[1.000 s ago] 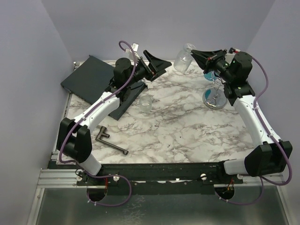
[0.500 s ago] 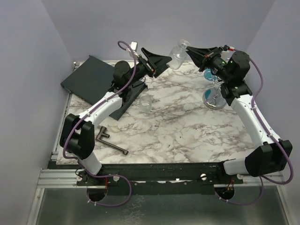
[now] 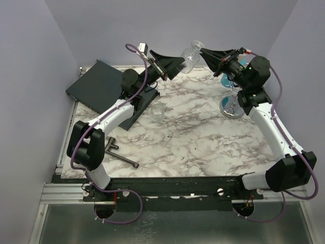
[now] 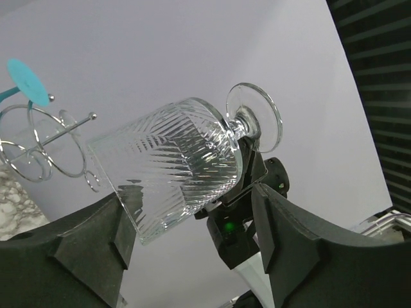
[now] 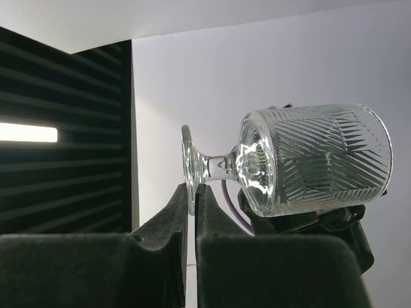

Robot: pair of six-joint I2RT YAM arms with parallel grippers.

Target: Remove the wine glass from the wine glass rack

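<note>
A clear cut-pattern wine glass (image 3: 190, 52) hangs tilted in the air, well left of the chrome wire wine glass rack (image 3: 232, 107). My right gripper (image 3: 204, 51) is shut on the glass's round foot (image 5: 188, 163), with the bowl (image 5: 314, 160) pointing away from it. My left gripper (image 3: 177, 63) is open, with its fingers either side of the bowl's rim end (image 4: 180, 160) and not closed on it. The rack's wire loops (image 4: 45, 144) show behind, with a teal glass foot (image 4: 29, 82) hanging in them.
A blue glass (image 3: 228, 80) still hangs on the rack. A small clear tumbler (image 3: 158, 112) stands on the marble table. A dark flat board (image 3: 96, 84) lies at back left, a black stand (image 3: 139, 104) under my left arm and a metal T-tool (image 3: 119, 152) at front left.
My right gripper has carried the wine glass up and to the left, away from the rack. My left gripper has risen to meet the bowl.
</note>
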